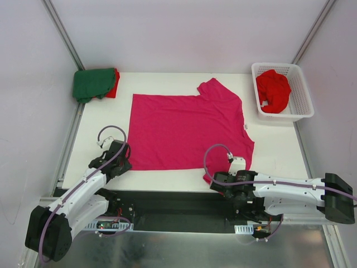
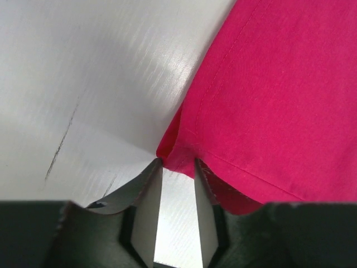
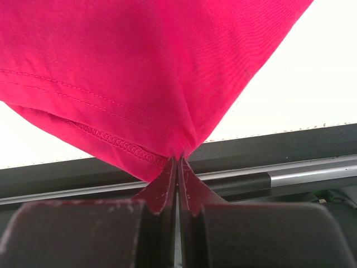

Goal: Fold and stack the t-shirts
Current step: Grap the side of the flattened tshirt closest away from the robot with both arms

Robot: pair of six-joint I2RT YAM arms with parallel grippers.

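Observation:
A magenta-pink t-shirt (image 1: 184,128) lies spread flat in the middle of the white table. My left gripper (image 1: 125,163) is at its near left corner. In the left wrist view the cloth (image 2: 268,100) bunches at that corner between the fingertips of the left gripper (image 2: 177,163), whose jaws still stand narrowly apart. My right gripper (image 1: 213,178) is shut on the near right hem; the right wrist view shows the pink cloth (image 3: 139,67) pinched and lifted at the right gripper's tips (image 3: 177,158). A dark green t-shirt (image 1: 92,84) lies folded on a red one (image 1: 114,85) at the far left.
A white lattice basket (image 1: 304,109) at the far right holds a crumpled red t-shirt (image 1: 273,92). Metal frame posts rise at both back corners. A black rail (image 1: 178,204) runs along the table's near edge between the arm bases.

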